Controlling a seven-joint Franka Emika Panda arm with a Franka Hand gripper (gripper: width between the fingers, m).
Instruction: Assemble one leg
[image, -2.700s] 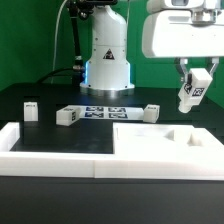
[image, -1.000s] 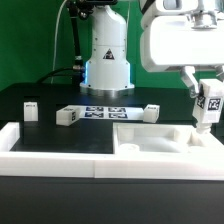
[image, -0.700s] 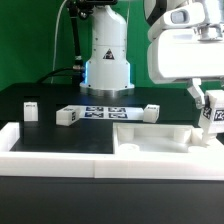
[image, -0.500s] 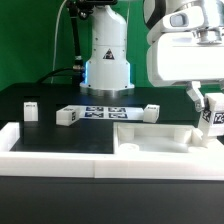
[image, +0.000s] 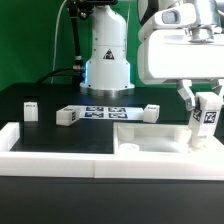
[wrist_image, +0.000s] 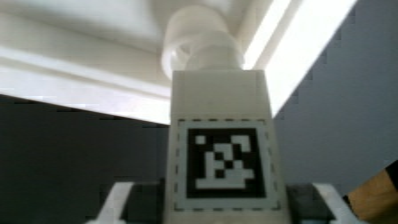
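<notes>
My gripper (image: 200, 100) is shut on a leg (image: 207, 120), a small white post with a black-and-white tag. It holds the leg nearly upright at the exterior view's right, with the lower end at the far right corner of the large flat white panel (image: 150, 143). In the wrist view the leg (wrist_image: 222, 130) fills the middle between my fingers (wrist_image: 125, 202). Its rounded tip (wrist_image: 201, 40) points at the white panel (wrist_image: 80, 70). I cannot tell if the tip touches the panel.
Three more legs lie on the black table: one at the left (image: 31, 109), one beside the marker board (image: 68, 116), one behind the panel (image: 150, 111). The marker board (image: 105, 112) lies before the robot base (image: 107, 55). A white border rail (image: 55, 152) runs along the front.
My gripper has carried the leg right and down toward the panel's right corner, then shifted slightly back left in the last half second. The leg now stands more upright.
</notes>
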